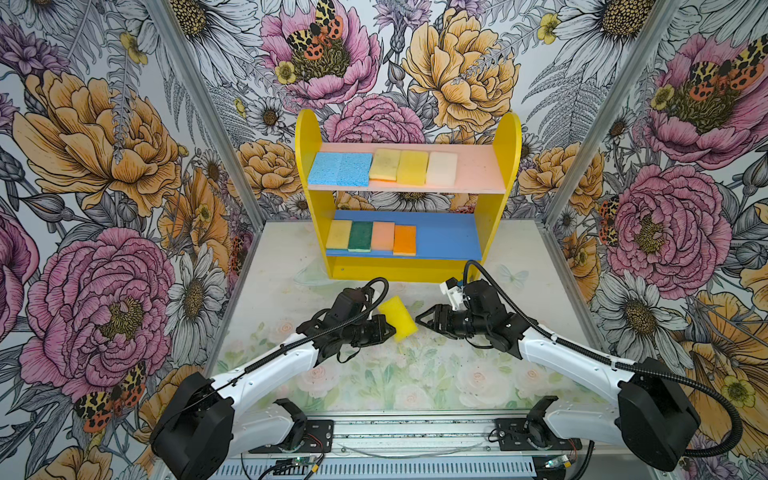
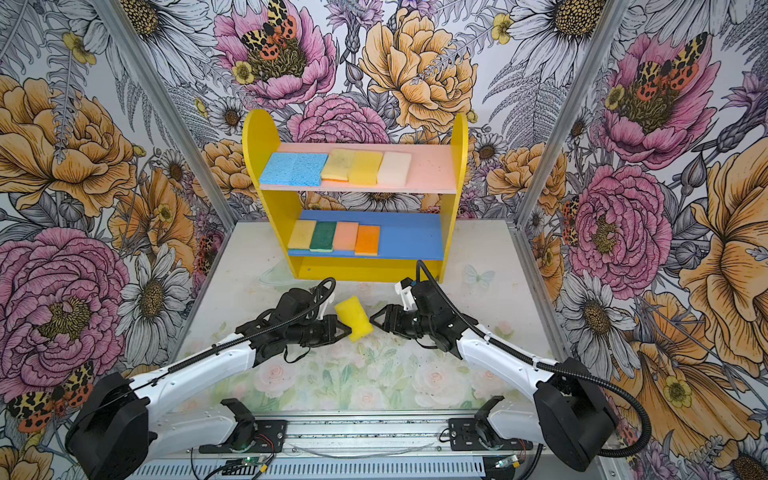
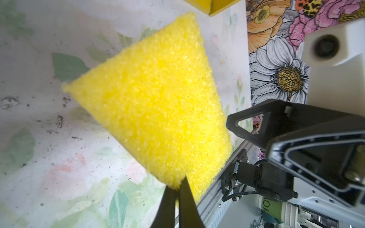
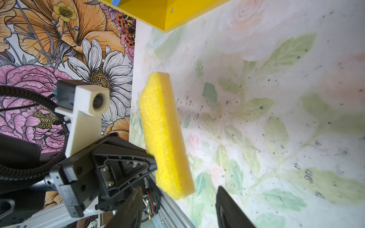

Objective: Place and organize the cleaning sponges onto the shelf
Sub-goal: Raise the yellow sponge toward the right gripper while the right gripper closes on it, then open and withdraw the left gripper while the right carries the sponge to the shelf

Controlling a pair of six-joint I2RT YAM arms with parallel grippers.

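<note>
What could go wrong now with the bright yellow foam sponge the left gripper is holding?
The left gripper pinches the bright yellow foam sponge only by one edge, so it could twist or slip out. The open right gripper sits close beside it; a mistimed handover might drop it onto the floral-printed table.

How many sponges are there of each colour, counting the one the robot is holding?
Light blue sponges: 2
Yellow sponges: 4
Cream sponge: 1
Dark green sponge: 1
Peach sponge: 1
Orange sponge: 1
Total: 10
</note>
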